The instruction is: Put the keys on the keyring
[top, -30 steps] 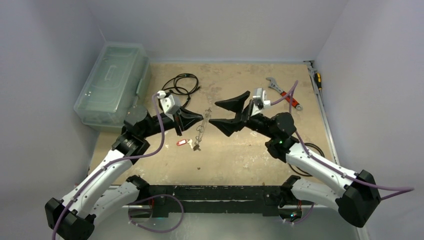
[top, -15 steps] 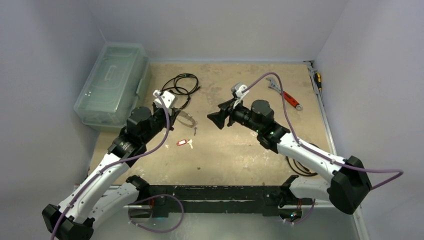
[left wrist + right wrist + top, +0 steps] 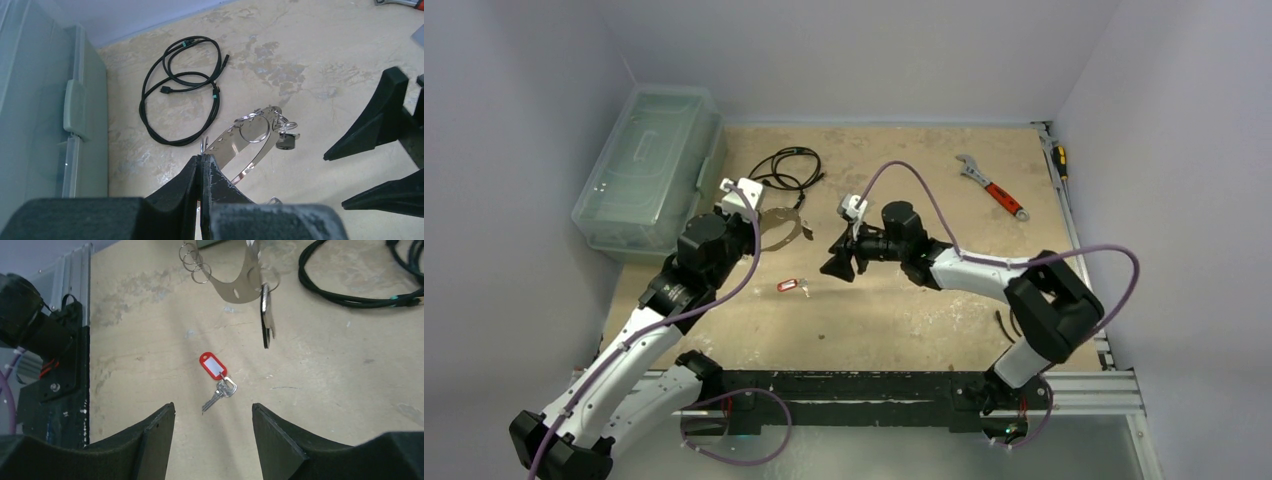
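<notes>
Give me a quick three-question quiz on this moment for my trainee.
1. True or false: the left gripper is shut on the keyring.
2. Fill in: the right gripper is ____ (open or shut).
3. The red-tagged key is: A) lying on the table; B) strung on the keyring; C) clamped in the right gripper.
Key: 1 true; 2 open; 3 A.
</notes>
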Controlling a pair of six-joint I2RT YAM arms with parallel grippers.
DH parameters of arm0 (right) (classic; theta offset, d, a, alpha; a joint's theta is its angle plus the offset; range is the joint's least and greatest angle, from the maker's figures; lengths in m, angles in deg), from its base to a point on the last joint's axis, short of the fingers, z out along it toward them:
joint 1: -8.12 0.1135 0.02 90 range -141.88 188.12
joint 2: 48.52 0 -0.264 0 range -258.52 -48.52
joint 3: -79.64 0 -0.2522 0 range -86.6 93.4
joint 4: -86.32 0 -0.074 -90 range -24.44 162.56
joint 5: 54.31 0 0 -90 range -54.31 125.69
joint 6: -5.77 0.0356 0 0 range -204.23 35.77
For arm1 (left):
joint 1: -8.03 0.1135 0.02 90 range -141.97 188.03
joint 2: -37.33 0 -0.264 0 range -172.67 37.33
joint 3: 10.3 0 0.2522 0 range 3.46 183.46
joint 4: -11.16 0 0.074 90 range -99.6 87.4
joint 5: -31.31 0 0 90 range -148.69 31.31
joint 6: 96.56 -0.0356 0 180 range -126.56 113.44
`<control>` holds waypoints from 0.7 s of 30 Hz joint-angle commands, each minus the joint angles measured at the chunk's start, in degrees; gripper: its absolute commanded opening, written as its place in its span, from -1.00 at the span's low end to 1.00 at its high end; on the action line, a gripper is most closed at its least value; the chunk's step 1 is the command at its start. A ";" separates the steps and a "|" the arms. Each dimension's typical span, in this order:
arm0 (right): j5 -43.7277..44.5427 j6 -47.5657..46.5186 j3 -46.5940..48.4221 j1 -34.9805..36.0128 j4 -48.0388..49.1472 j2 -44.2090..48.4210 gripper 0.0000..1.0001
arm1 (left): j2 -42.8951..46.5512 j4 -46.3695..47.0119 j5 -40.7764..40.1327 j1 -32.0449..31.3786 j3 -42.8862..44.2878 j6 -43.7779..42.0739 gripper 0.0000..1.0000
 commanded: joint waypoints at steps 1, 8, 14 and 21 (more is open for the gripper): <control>-6.02 -4.84 2.13 0.92 9.28 -5.89 0.21 | 1.86 1.53 -3.04 0.30 0.02 -1.01 -1.00; -7.10 -11.30 6.08 2.04 11.30 -14.85 0.16 | 2.79 1.53 -6.24 0.30 -0.07 -1.14 -1.00; -6.64 -13.21 7.52 3.19 16.46 -20.39 0.16 | 3.62 1.88 -7.56 0.30 -0.56 -1.25 -1.00; -6.00 -18.74 11.89 4.24 12.02 -25.55 -0.03 | 3.61 1.95 -7.84 0.30 -0.66 -1.33 -1.00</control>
